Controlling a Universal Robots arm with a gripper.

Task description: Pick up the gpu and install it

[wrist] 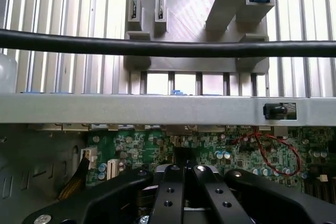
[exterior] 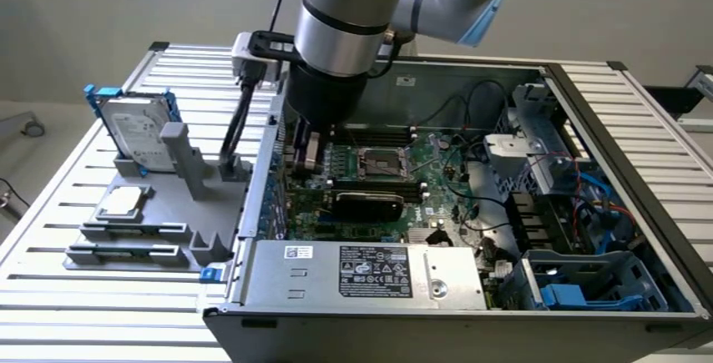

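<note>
The slatted desk (exterior: 67, 313) carries the open computer case (exterior: 446, 313). Inside, the gpu (exterior: 368, 204) lies at the motherboard's (exterior: 385, 167) six o'clock, apparently seated. The hand (wrist: 185, 182), at its ten o'clock, hovers pressed together, pinching nothing, seemingly released.

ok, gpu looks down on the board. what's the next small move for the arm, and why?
Probably a short straight lift. The gripper is shut, low over the motherboard, with nothing visibly held; the gpu sits on the board beside it. The case wall is close, so up before sideways.
</note>
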